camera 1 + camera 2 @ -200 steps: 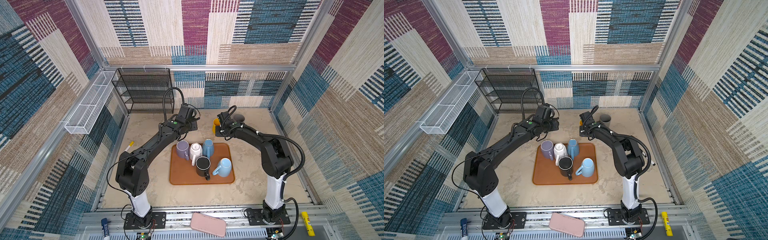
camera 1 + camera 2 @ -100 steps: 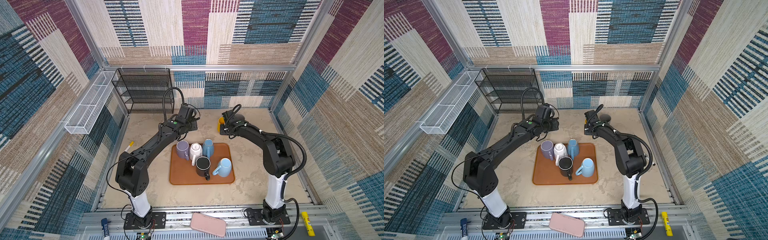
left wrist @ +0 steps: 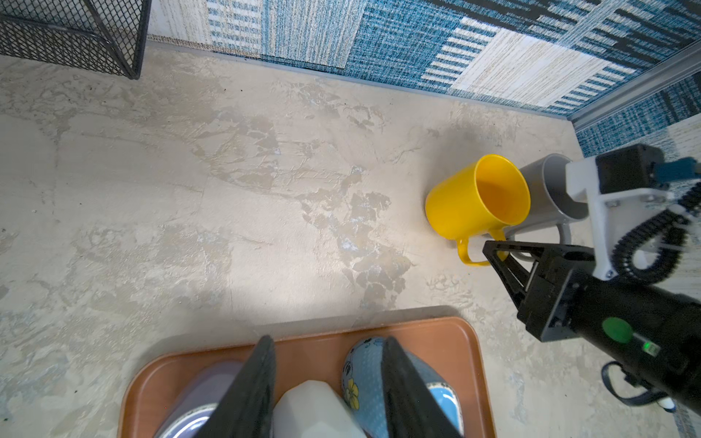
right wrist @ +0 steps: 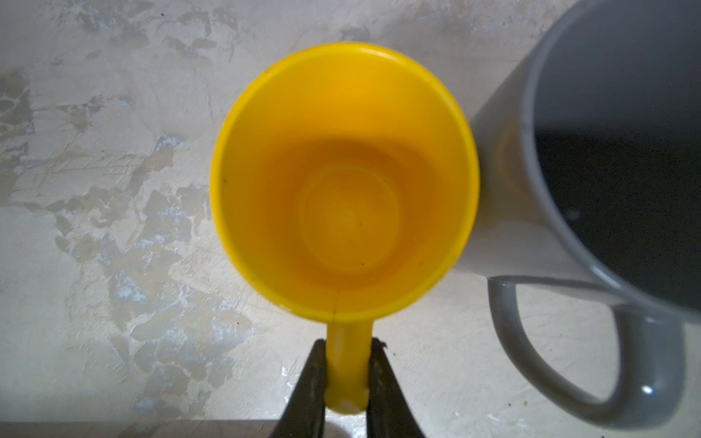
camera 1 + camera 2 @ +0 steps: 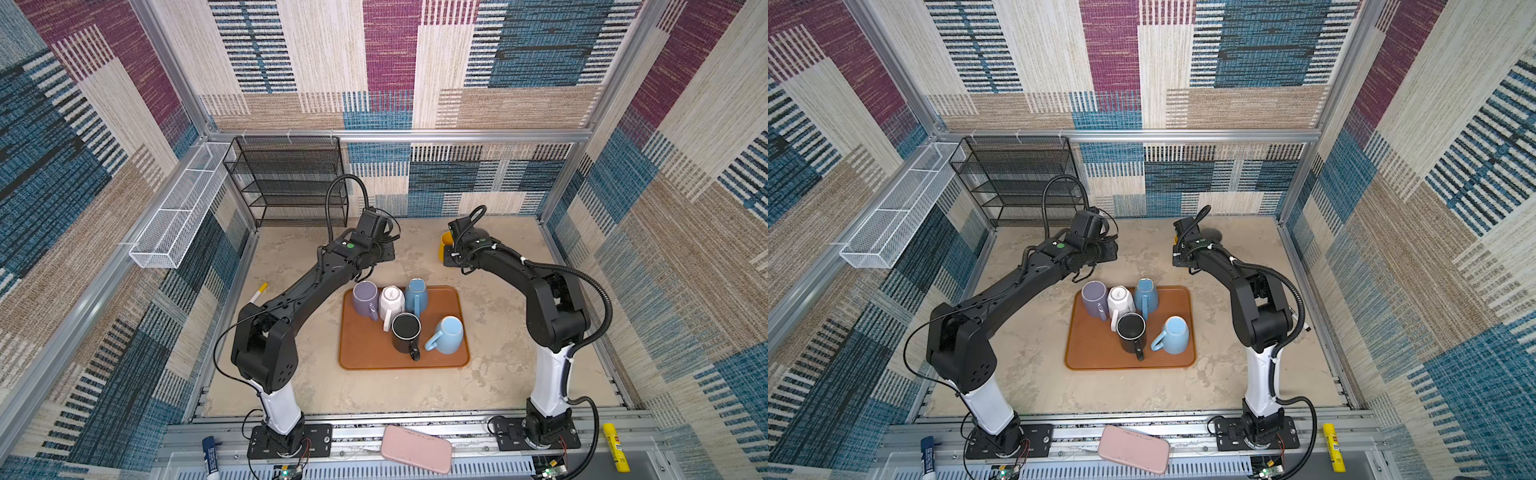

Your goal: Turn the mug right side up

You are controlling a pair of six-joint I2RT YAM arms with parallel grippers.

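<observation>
Handle point(image 4: 348, 333) of yellow mug point(image 4: 343, 182) is pinched in right claw point(image 4: 347, 354); base should be settled flat before release, grey mug point(image 4: 607, 151) beside the claw left unbumped.

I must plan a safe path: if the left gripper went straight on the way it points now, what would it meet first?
Probably the bare table top, which shows beyond the open fingers of the left gripper in the left wrist view, behind the brown tray. Its depth is unclear.

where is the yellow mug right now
In a top view the yellow mug is at the back right of the table, beyond the tray, right beside the grey mug, its handle in the jaws of the right gripper.
</observation>
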